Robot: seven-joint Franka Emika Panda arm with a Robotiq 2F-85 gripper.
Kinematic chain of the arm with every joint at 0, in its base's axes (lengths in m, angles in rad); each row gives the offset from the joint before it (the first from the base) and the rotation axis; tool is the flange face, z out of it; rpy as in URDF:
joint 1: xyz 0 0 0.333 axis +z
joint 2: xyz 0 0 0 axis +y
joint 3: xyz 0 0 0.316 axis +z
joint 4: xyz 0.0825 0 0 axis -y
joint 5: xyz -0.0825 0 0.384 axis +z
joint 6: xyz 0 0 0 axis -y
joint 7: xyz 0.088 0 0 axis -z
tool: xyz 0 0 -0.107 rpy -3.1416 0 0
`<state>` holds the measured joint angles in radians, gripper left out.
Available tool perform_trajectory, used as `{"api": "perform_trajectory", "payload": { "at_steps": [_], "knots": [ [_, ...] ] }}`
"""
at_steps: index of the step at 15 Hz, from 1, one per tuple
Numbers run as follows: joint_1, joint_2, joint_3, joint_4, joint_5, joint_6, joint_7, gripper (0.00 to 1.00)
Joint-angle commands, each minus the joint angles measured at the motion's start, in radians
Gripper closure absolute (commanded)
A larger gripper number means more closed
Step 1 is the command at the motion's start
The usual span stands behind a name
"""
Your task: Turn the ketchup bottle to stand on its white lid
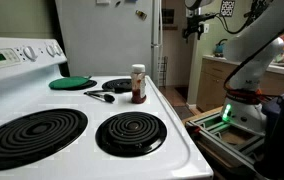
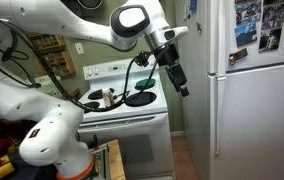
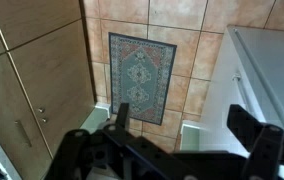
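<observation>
Well, my tool (image 3: 180,118) hangs with its jaws spread wide and nothing between them, high beside the fridge (image 2: 254,95). Beneath it lies only a rug (image 3: 140,75) on floor tiles (image 3: 187,30). The ketchup bottle (image 1: 138,86) stands well off and lower, upright on the stove top, white lid (image 1: 138,68) uppermost, a black utensil (image 1: 100,95) near it. I should swing over, come in level and clamp the body mid-height, leaving room to flip it.
</observation>
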<state>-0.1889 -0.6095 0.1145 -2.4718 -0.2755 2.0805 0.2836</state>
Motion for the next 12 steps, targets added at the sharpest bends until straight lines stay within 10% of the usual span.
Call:
{"api": "perform_trajectory", "payload": {
  "at_steps": [1,7,12],
  "knots": [
    [0.019,0.002,-0.016,0.002,-0.011,-0.004,0.009,0.0],
    [0.089,-0.004,0.004,-0.016,0.064,-0.033,-0.012,0.0],
    [0.229,0.054,0.131,0.058,0.225,-0.33,0.093,0.0]
  ]
}}
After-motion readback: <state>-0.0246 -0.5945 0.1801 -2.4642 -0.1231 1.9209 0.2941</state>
